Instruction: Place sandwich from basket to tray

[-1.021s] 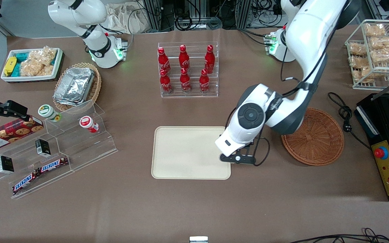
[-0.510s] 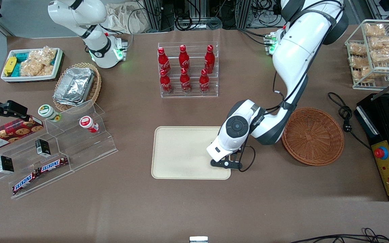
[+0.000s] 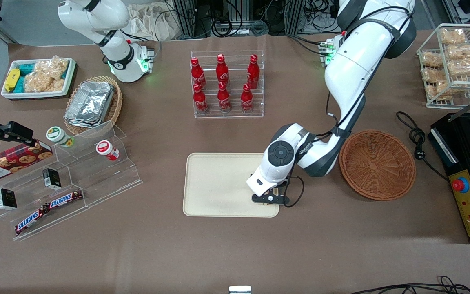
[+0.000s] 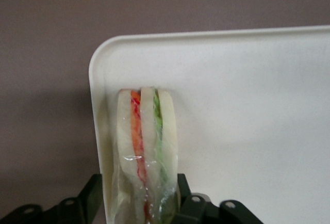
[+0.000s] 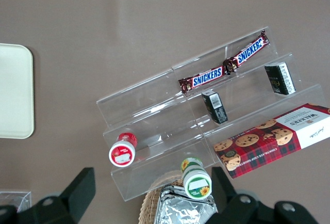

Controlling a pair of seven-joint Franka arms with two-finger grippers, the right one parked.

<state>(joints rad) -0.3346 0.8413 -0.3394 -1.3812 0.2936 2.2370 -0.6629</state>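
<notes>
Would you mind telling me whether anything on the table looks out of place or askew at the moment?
Nothing looks spilled or damaged. The gripper holds the sandwich over a corner of the tray, near its rim rather than its middle. The basket sits upright with nothing in it.

A wrapped wedge sandwich, its orange, red and green filling showing, stands on edge in the gripper over a corner of the cream tray; the reddish-brown wicker basket lies beside the tray, toward the working arm's end of the bench.
</notes>
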